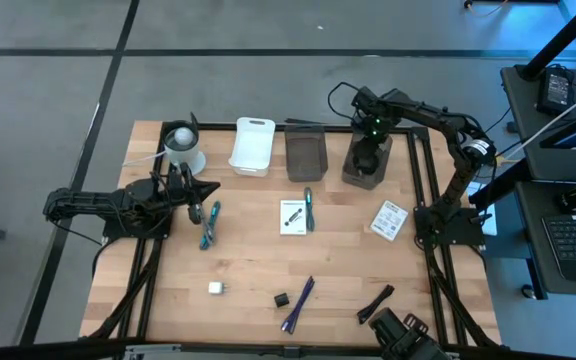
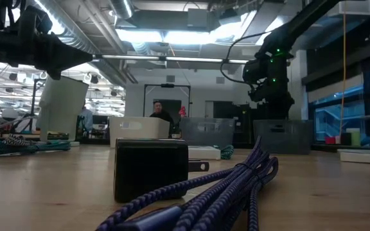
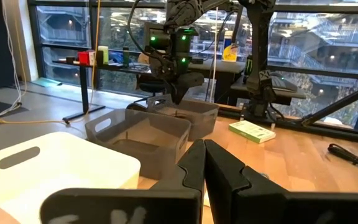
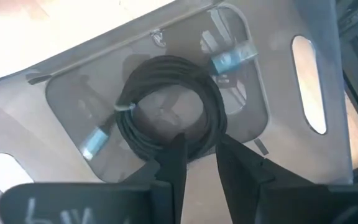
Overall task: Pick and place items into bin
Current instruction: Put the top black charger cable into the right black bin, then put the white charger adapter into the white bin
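My right gripper (image 1: 366, 150) hangs open, pointing down into the dark grey bin (image 1: 368, 172) at the table's far right. A black coiled cable (image 4: 169, 106) lies on that bin's floor below the fingertips, which do not hold it. Loose items lie on the table: a teal cable (image 1: 209, 225), a white card (image 1: 291, 217) with another teal cable (image 1: 308, 208), a printed card (image 1: 389, 219), a white cube (image 1: 215, 289), a black cube (image 1: 281, 299), a purple cable (image 1: 298, 303) and a black marker (image 1: 375, 302). My left gripper (image 1: 211, 188) rests shut at the table's left.
A white bin (image 1: 252, 146) and a lighter grey bin (image 1: 306, 155) stand beside the dark one along the far edge. A white cup-like object (image 1: 182, 148) stands at the far left. A person shows in the room beyond the table.
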{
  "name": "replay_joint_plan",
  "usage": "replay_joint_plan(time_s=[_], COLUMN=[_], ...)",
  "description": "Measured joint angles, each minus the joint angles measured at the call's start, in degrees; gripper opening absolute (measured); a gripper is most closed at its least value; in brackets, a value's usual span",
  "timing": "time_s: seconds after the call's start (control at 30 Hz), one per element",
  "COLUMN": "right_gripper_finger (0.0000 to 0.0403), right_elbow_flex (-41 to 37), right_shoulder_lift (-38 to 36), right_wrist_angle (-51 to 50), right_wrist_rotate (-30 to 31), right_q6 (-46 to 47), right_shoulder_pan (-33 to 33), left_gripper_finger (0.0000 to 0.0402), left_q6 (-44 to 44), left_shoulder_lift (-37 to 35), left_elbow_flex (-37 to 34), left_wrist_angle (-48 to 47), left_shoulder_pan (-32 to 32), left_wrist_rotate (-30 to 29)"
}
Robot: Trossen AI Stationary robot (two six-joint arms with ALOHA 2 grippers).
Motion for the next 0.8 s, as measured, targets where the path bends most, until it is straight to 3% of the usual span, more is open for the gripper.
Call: replay_joint_plan(time_s=[0.37,0.63,0.8], right_gripper_finger=[0.009,0.0046,0.0006], right_elbow_flex=[0.0,0.0,-0.33], right_shoulder_lift=[-2.84,-15.35,-23.23], right_wrist_angle=[-1.79,-5.62,-8.11], right_wrist_rotate=[0.56,1.45,-1.22], right_q6=[4.31,16.03,26.71], right_shoulder_pan=[0.0,0.08,4.55], left_gripper_finger=[0.0004,0.0004,0.0004], left_q6=[0.02,0.02,-1.84], left_shoulder_lift=[0.0,-0.01,-0.02], left_elbow_flex=[0.0,0.0,0.0], left_wrist_angle=[0.0,0.01,2.3], left_shoulder_pan=[0.0,-0.01,0.0], left_wrist_rotate=[0.0,0.02,0.13])
